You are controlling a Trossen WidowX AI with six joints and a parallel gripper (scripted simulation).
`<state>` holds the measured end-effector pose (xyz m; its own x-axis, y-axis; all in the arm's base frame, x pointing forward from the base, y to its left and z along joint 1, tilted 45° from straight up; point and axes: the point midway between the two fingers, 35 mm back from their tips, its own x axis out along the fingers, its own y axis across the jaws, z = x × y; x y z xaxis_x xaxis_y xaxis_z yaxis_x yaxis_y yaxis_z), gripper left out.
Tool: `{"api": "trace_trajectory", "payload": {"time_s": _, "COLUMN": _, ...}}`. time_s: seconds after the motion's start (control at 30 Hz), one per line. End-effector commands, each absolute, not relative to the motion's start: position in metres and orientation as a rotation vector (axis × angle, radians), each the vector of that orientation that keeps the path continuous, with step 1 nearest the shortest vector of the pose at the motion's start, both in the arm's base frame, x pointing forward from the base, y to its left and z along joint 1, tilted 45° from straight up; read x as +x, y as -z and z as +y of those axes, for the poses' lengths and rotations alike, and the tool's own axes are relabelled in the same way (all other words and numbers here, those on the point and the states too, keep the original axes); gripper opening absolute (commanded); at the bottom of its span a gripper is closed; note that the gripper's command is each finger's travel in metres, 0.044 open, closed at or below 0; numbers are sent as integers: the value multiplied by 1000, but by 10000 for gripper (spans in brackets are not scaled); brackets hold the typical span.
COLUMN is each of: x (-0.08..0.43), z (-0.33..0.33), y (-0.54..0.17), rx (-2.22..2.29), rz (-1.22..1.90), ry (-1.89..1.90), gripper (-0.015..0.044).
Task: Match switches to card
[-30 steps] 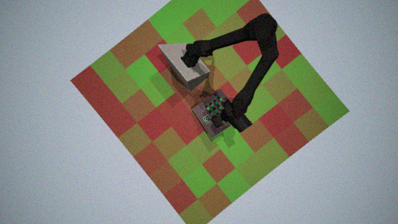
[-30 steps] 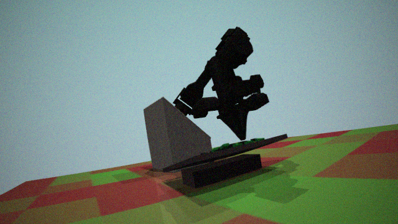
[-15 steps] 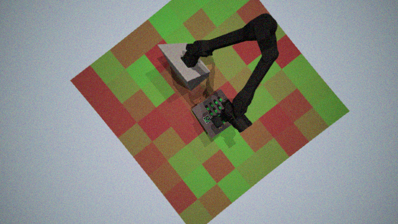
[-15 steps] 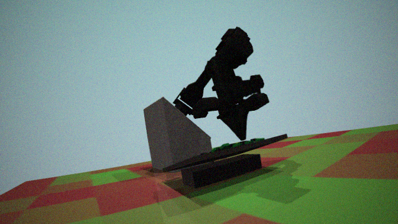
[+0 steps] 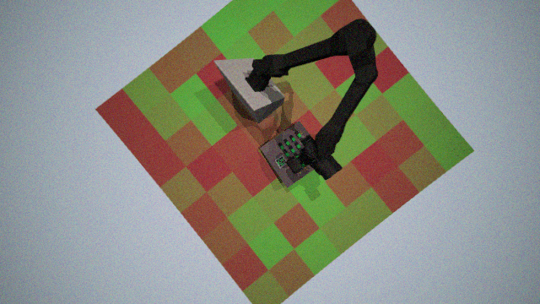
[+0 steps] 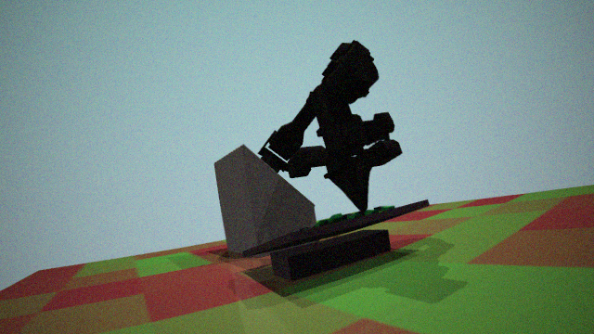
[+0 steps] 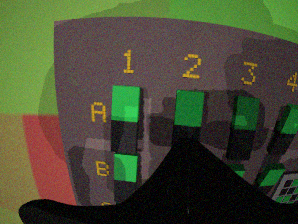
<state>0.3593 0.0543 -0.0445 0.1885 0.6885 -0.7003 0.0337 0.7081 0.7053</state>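
1. Wrist view: the fingers [image 6: 364, 209] are pressed together, their dark tip overlapping the nearer half of switch A2 [image 7: 189, 109]; whether it touches there, I cannot tell.
2. Switch A1 [image 7: 125, 104] and switch A3 [image 7: 245, 114] flank A2, each with a green half and a dark one; switch A4 [image 7: 289, 120] lies beyond A3, cut by the picture's edge.
3. Switch B1 [image 7: 125, 168] shows below A1, while much of row B and beyond is hidden behind the fingers.
4. The small card [image 5: 280, 161] [image 7: 288, 190] lies on the panel [image 5: 271, 148] [image 6: 413, 207] [image 7: 77, 60], beside the switch grid.
5. From the exterior, the panel slopes above a dark block [image 6: 334, 253] on the chequered table [image 5: 240, 152] [image 6: 186, 297] [image 7: 25, 75].
6. A grey wedge-shaped block [image 5: 240, 80] [image 6: 241, 204] stands near the panel.
7. The top view hides the fingertips beneath the arm [image 5: 326, 141] [image 6: 339, 116].
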Motion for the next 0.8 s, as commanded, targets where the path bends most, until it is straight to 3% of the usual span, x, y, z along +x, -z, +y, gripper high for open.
{"api": "trace_trajectory", "payload": {"time_s": 0.0, "x": 359, "z": 55, "y": 45, "rx": 677, "rz": 1319, "ry": -512, "gripper": 0}}
{"api": "trace_trajectory", "payload": {"time_s": 0.77, "x": 360, "z": 57, "y": 47, "rx": 678, "rz": 1319, "ry": -512, "gripper": 0}}
